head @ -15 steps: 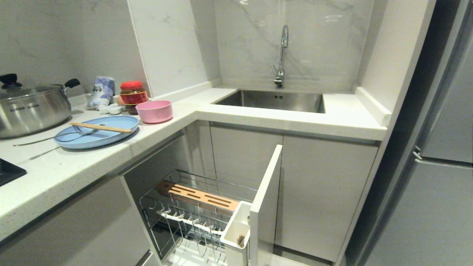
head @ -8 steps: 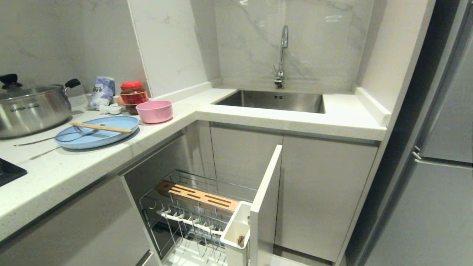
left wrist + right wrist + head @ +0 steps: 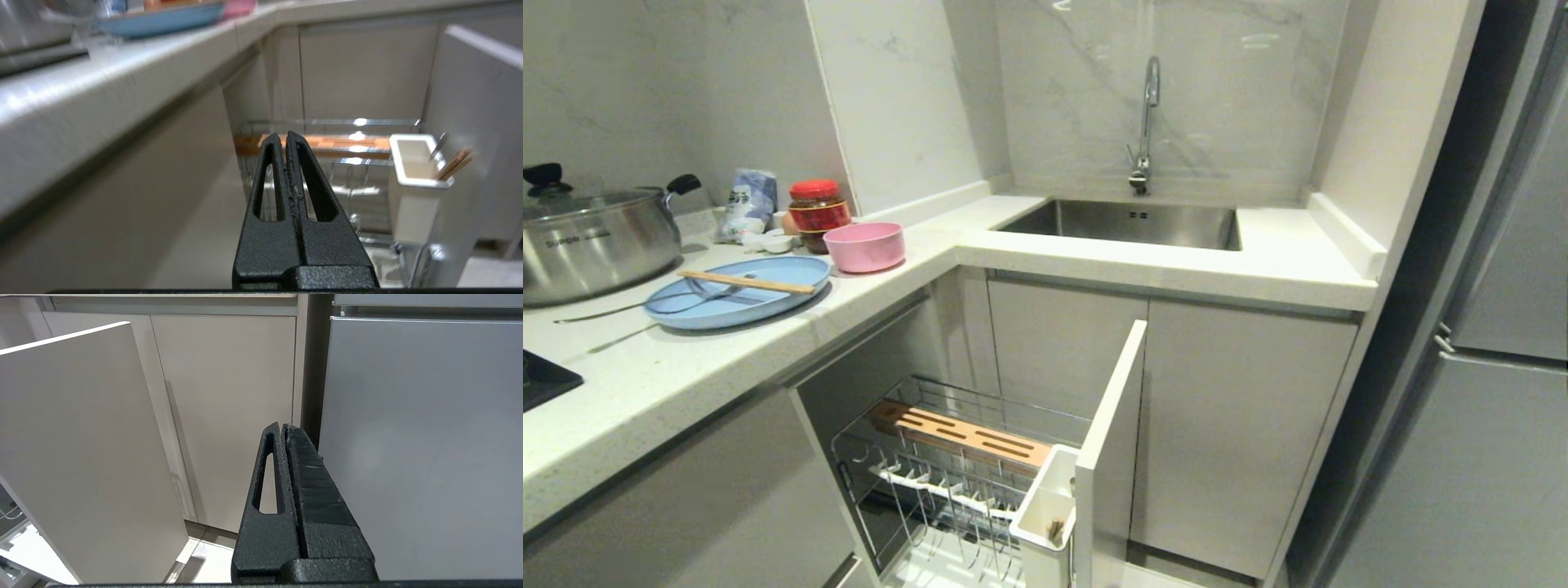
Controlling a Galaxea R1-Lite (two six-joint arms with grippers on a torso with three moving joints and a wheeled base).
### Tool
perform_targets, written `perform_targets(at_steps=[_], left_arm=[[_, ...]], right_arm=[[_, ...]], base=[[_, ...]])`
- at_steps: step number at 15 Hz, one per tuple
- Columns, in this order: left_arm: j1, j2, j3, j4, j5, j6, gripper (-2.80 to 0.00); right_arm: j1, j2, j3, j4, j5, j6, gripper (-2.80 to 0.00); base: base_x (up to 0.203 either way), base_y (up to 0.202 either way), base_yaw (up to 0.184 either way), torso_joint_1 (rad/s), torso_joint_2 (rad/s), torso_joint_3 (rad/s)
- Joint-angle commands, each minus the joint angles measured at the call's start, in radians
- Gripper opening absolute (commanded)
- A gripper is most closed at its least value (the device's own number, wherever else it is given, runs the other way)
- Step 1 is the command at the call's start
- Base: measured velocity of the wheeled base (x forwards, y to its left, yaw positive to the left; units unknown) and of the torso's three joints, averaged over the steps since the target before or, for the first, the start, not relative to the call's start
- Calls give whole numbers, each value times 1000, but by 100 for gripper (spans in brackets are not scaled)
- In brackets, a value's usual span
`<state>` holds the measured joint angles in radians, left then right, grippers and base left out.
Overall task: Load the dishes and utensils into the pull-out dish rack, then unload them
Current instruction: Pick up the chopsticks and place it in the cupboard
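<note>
Your left gripper [image 3: 286, 136] was pinched shut on nothing, low under the counter [image 3: 670, 367] edge, aimed at the pull-out dish rack [image 3: 327, 122]. Your right gripper [image 3: 282, 426] was also closed and empty, parked facing the cabinet doors [image 3: 229, 396]. The rack stood pulled out, and its utensil cup [image 3: 412, 179] held a metal handle and wooden sticks. Up top nothing had moved in the last second: the plate [image 3: 768, 298] still carried the chopsticks [image 3: 745, 282] and fork [image 3: 621, 309], with the bowl [image 3: 864, 245] just beside it. I'd judge these weren't loaded yet; all sat above and well apart from your left gripper
</note>
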<state>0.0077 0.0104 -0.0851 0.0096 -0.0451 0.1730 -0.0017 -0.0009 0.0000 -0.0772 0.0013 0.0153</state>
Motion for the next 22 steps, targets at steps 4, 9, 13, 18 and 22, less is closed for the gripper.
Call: perform_targets(at_steps=[4,9,13,18,22], left_arm=[[0,-10,96,-22,2,-60,-280],[2,-10,97,-25,11,-75,-280],[0,-10,96,-23,11,-76,-280],[0,-10,96,-23,14,-110,-280],[1,-10,96,-23,14,-110,-280]], right_arm=[[0,-1,26,-1,0,0,-280],[0,-1,26,-1,0,0,-280],[0,-1,26,-1,0,0,-280],[0,-1,26,-1,0,0,-280],[0,-1,26,-1,0,0,-280]], base=[[0,0,0,0,0,0],[0,0,0,0,0,0],[0,0,0,0,0,0],[0,0,0,0,0,0],[0,0,0,-1,1,-17]])
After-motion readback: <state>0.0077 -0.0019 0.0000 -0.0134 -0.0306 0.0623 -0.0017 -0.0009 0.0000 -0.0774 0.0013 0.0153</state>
